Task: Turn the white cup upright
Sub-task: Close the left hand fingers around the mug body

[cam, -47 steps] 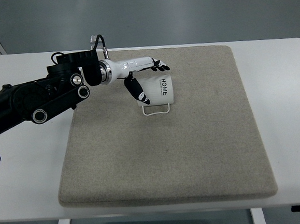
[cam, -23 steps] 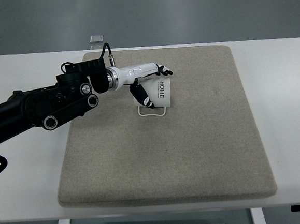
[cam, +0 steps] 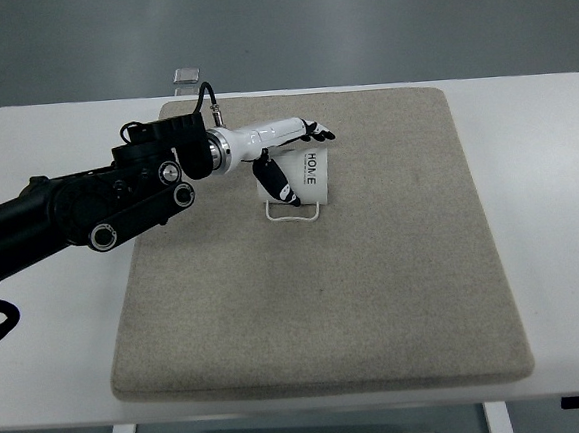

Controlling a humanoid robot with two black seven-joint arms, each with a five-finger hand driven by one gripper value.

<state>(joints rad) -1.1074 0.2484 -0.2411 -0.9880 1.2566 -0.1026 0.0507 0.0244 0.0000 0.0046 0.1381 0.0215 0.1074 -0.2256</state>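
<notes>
Starting from the near edge of the table (cam: 566, 285), I see a wide stretch of bare beige mat (cam: 317, 305) with nothing on it, so I have plenty of room there and out to the right. Farther in, toward the far left part of the mat, the white cup (cam: 305, 177) lies on its side with its thin handle (cam: 294, 212) pointing toward the near edge and its printed side facing up.

My left hand (cam: 287, 154) has its fingers (cam: 313, 131) laid over the far side of the cup and its thumb (cam: 273, 179) pressed on the near left side, though I cannot tell how firm the hold is, if it has one yet. My right arm is out of sight.

What could go wrong, as I judge it: the wall is smooth and round, and my thumb sits near one end, so the cup could roll or twist out of my grip as I tilt it. If it slips partway, it may tip back over or land rim-down. The handle could also catch on the mat's texture and pull the cup askew.

Beyond the cup, the mat's far edge is close, with a strip of white table and a small grey object (cam: 186, 76) past the mat's far left corner, so I have little spare room that way. I should turn the cup toward the open middle.
</notes>
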